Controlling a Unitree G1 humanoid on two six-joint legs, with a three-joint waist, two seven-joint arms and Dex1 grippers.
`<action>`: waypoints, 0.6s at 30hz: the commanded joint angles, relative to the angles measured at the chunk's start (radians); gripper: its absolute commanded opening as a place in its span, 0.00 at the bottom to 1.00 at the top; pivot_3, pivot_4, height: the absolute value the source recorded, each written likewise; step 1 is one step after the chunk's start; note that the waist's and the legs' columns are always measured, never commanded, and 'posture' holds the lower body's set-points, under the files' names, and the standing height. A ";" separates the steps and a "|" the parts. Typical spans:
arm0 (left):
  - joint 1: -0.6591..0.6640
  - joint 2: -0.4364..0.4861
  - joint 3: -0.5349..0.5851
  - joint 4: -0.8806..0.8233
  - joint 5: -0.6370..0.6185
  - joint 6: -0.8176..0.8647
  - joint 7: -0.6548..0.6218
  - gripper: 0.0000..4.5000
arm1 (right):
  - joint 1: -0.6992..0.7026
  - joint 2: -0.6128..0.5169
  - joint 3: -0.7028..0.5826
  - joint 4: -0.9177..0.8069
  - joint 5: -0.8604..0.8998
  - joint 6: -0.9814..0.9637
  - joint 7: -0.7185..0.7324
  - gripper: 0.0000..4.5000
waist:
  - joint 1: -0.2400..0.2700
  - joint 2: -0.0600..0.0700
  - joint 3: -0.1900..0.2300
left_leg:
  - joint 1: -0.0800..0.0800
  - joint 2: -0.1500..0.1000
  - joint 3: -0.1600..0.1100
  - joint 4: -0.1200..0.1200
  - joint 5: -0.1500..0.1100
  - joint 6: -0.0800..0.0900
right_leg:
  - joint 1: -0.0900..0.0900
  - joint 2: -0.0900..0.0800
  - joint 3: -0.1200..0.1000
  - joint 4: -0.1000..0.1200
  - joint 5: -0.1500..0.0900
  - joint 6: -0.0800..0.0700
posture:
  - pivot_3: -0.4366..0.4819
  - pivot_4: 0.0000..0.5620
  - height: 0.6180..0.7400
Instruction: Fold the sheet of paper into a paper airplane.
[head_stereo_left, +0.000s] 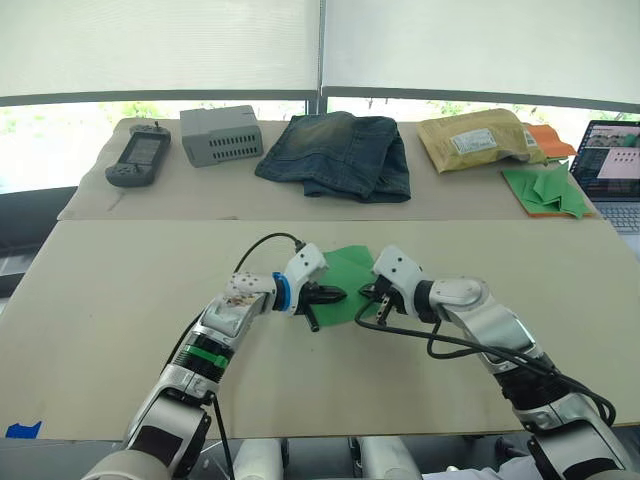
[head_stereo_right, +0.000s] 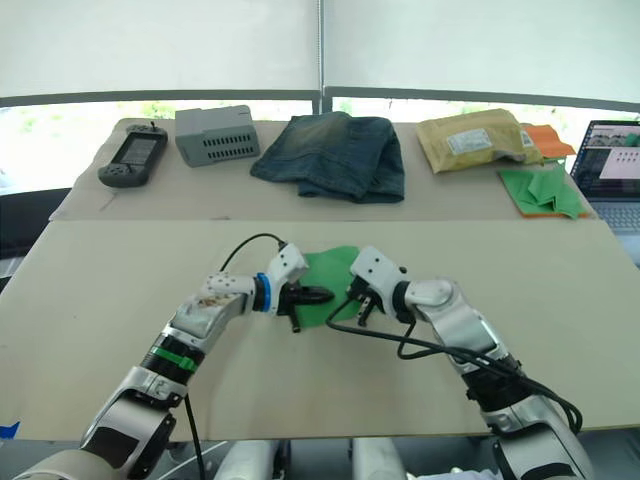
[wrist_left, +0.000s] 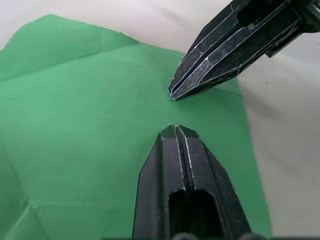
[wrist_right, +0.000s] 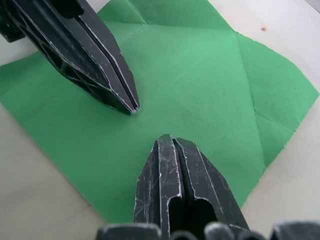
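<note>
Left wrist view: sheet of paper (wrist_left: 100, 130) lies flat on the bench (head_stereo_left: 120, 300); left end effector (wrist_left: 176, 128) and right end effector (wrist_left: 172, 94), both closed empty, should press along a crease.

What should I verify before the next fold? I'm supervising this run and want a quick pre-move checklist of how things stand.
1. Sheet of paper lies flat on the table, creased, not yet an airplane: ok.
2. Left gripper has its fingers closed together, tip over the sheet: ok.
3. Right gripper has its fingers closed too, tip over the sheet: ok.
4. The two tips face each other with a small gap, not touching: ok.
5. Whether either tip presses on the paper: cannot tell.
6. Heap of green paper pieces and the jeans lie on the far table, away from the sheet: ok.
</note>
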 joint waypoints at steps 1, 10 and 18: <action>0.016 0.024 0.026 -0.069 -0.011 0.033 0.009 0.00 | 0.009 0.000 -0.031 -0.004 0.013 -0.010 0.019 0.01 | -0.002 0.000 0.000 | 0.000 0.000 0.000 0.000 0.000 0.000 | 0.000 0.000 0.000 0.000 0.000 0.000 | 0.48 0.27 0.91; 0.059 0.044 0.061 -0.210 -0.039 0.109 0.052 0.00 | -0.147 0.097 -0.327 0.148 0.144 0.096 -0.107 0.14 | -0.006 0.000 0.000 | -0.002 0.000 0.000 0.000 0.000 0.000 | -0.002 -0.001 0.000 0.000 0.002 -0.002 | 0.48 0.27 0.91; 0.088 0.039 0.039 -0.238 -0.015 0.105 0.086 0.00 | -0.255 0.178 -0.377 0.398 0.191 0.160 -0.113 0.66 | -0.009 0.000 0.000 | -0.003 0.000 0.000 -0.002 0.000 0.000 | -0.003 -0.001 0.000 0.000 0.005 -0.007 | 0.48 0.27 0.91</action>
